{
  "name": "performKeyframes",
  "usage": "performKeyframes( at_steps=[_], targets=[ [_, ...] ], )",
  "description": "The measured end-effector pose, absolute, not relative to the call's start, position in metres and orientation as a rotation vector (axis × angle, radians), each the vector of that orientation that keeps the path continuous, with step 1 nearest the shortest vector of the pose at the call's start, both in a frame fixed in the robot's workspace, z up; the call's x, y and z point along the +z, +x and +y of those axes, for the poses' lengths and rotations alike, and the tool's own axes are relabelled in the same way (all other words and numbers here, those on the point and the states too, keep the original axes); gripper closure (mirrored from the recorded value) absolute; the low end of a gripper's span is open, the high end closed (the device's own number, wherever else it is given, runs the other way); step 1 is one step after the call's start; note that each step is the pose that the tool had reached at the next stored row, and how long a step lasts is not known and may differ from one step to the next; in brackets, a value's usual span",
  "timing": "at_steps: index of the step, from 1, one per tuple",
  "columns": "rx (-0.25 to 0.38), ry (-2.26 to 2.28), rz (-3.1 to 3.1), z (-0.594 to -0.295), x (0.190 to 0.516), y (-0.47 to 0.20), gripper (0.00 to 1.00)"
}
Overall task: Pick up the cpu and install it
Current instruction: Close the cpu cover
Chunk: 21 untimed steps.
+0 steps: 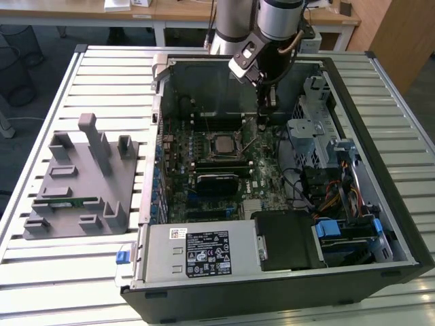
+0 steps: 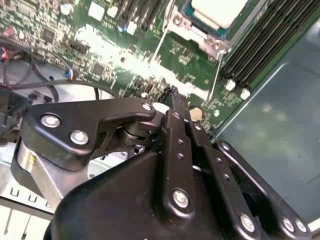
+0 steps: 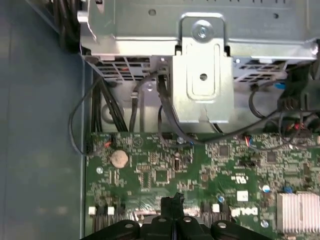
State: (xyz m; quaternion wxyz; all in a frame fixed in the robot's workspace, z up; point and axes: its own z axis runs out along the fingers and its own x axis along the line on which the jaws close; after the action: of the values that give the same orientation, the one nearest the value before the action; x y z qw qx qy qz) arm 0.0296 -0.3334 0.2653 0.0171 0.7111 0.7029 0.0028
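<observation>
The cpu point(image 1: 223, 145) lies flat in the black-framed socket on the green motherboard point(image 1: 262, 173) inside the open computer case. Its silvery top also shows in the second wrist view point(image 2: 217, 10). My gripper point(image 1: 266, 109) hangs above the board, to the exterior view's right of the socket and a little behind it. Both wrist views show its black fingertips pressed together with nothing between them point(image 2: 172, 95) point(image 3: 172, 201). A thin metal lever point(image 1: 249, 140) stands up beside the socket.
A grey fixture point(image 1: 78, 183) with a green memory stick point(image 1: 81, 201) sits on the slatted table at the exterior view's left. Inside the case are a power supply point(image 1: 197, 252), a drive cage point(image 1: 309, 132), loose cables point(image 1: 299, 183) and memory slots point(image 2: 260, 45).
</observation>
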Motion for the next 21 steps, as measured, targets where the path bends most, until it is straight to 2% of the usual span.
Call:
performKeyframes(
  at_steps=[11, 21],
  targets=[
    [0.008, 2.207, 2.189, -0.329, 0.249, 0.042, 0.89],
    [0.008, 2.205, 2.191, -0.329, 0.244, -0.001, 0.89]
  ],
)
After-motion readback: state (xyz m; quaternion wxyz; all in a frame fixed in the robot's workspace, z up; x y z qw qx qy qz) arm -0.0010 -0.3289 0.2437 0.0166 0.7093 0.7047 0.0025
